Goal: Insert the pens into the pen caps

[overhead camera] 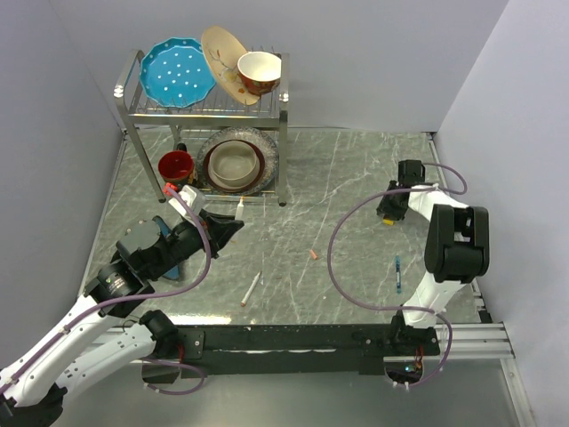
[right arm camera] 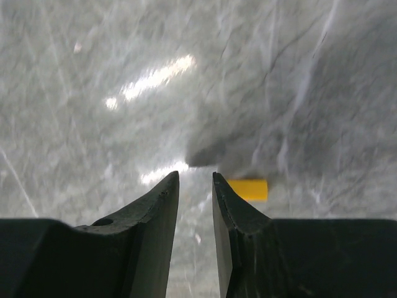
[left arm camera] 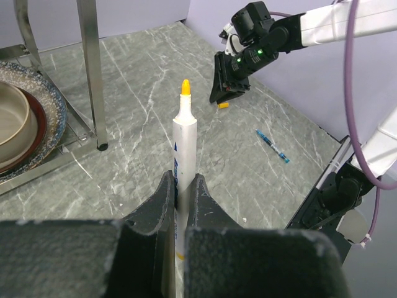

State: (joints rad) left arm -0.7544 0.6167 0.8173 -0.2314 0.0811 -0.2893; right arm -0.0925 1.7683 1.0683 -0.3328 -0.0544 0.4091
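Nearest the arm bases, a loose white pen [overhead camera: 251,289] lies on the marble table [overhead camera: 356,178]. A blue pen [overhead camera: 397,273] lies well apart to its right. Neither has been picked up yet. A little farther out sits an orange cap [overhead camera: 313,254], alone in the middle.

The left gripper [left arm camera: 182,186] pinches the barrel of a second white pen [left arm camera: 184,136]. The pen's orange-yellow tip points forward and clear of the fingers, probably so a cap can be pushed straight on.

Beyond, the right gripper [right arm camera: 195,177] points down at the table with its jaws only narrowly apart and nothing between them. A yellow cap [right arm camera: 247,189] lies just beside its right finger, outside the gap. The gripper seems to be lining up for that pickup. The dish rack [overhead camera: 283,133] stands farthest back.
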